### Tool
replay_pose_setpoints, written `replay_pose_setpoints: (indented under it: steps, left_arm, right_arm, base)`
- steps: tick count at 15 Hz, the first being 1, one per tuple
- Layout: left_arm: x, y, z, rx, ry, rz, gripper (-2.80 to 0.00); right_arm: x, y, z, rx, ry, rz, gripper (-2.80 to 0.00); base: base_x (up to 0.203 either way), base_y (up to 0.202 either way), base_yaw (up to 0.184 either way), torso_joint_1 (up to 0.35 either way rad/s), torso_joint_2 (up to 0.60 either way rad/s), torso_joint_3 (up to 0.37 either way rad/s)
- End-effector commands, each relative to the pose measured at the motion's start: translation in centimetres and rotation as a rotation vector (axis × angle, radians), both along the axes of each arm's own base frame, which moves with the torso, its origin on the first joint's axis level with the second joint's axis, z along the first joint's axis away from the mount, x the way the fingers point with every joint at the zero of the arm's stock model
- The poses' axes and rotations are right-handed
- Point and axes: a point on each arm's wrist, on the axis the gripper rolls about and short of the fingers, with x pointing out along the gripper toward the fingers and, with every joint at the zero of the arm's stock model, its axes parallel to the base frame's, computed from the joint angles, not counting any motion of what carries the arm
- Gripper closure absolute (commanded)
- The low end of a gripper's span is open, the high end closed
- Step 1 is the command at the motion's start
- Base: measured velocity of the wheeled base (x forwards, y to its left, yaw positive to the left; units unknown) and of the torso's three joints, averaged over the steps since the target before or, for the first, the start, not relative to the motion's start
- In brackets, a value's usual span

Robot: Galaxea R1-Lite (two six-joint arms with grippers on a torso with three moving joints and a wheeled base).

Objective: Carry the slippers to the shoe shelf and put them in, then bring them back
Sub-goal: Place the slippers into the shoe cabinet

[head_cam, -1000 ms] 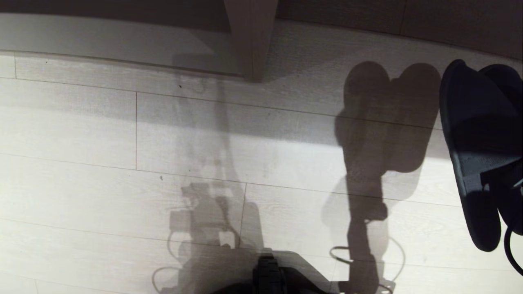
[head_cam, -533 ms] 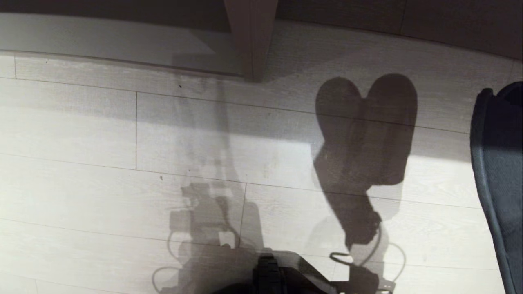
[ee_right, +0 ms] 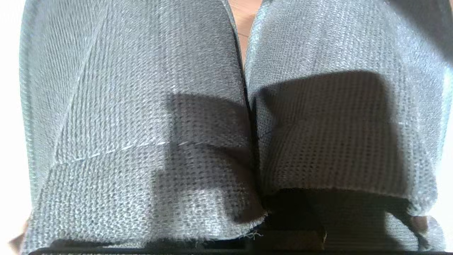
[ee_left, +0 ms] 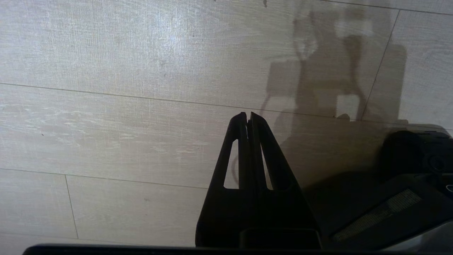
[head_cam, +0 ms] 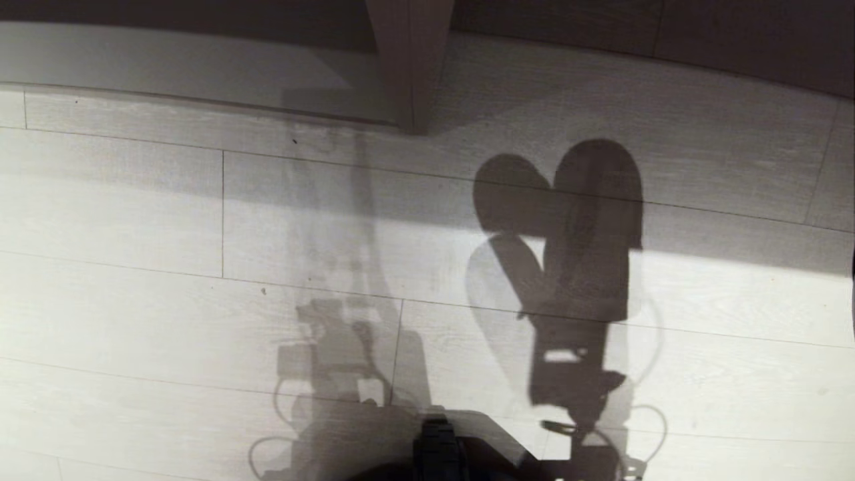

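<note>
Right wrist view showed your right gripper (ee_right: pixel 283 226) clamped on the slippers (ee_right: pixel 141 124), side by side. Your left gripper (ee_left: pixel 248 118) hung over the floor (ee_left: pixel 106 124), jaws together.

Left gripper (ee_left: pixel 248 120) hangs over the floor (ee_left: pixel 106 134), its two black fingers pressed together tip to tip, nothing between them. The right arm is outside the head view; only its shadow (head_cam: pixel 568 267) lies on the boards. Right gripper is clamped tight on the slippers (ee_right: pixel 141 106), which fill its wrist view side by side; the fingers themselves are probably the dark shape along that picture's lower edge.
</note>
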Motion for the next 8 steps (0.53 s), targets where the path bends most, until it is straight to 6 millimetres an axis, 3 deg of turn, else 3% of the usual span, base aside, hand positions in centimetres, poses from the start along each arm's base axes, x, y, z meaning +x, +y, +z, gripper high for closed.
replay_pose_setpoints:
  steps: [1,4,8]
  left_arm:
    - [0.0,0.0,0.0,0.000,-0.001,0.000,0.00]
    - [0.0,0.0,0.0,0.000,-0.001,0.000,0.00]
    - [0.0,0.0,0.0,0.000,-0.001,0.000,0.00]
  right_arm:
    - [-1.6,-0.1,-1.8,0.008,-0.059,-0.064,0.00]
    - [-1.1,-0.7,-5.5,0.043,0.026,-0.315,0.00]
    - [-1.4,-0.8,-9.5,0.016,0.078,-0.342,0.00]
  base:
    - [0.000,0.000,0.000,0.000,0.00,0.000]
    - [0.000,0.000,0.000,0.000,0.00,0.000]
    - [0.000,0.000,0.000,0.000,0.00,0.000]
